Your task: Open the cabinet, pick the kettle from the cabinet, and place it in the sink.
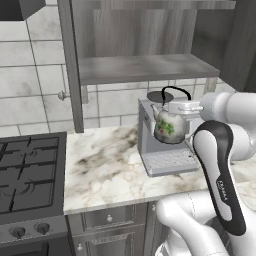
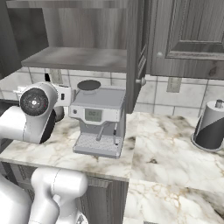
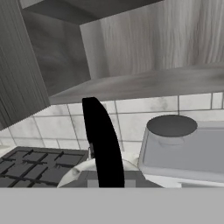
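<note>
- Pincer (image 1: pixel 176 106): clenched on the kettle's thin black arched handle (image 3: pixel 103 144), which runs up the middle of the hand view; its own fingertips show on either side of the handle.
- Kettle (image 1: pixel 170 125): hangs directly below the pincer, clear of the cabinet shelf, in front of the coffee machine and above the desk, touching neither as far as the left base view shows.
- Cabinet (image 1: pixel 145 65): above and beyond the pincer, door (image 1: pixel 70 65) swung open on the stove side, shelf bare.
- Coffee machine (image 2: pixel 98 118): just behind and beneath the load; judged the nearest thing to knock.
- Stove (image 1: pixel 30 175): well off to one side, down on the desk (image 1: pixel 105 170).
- Sink: place relative to the pincer cannot be told.
- Handling, as a judgement: carry step in hand. Keep the grip tight, since a round body on a thin handle will likely swing. Draw back from the machine before turning, move smoothly, hold height until over a basin, then lower before letting go.
</note>
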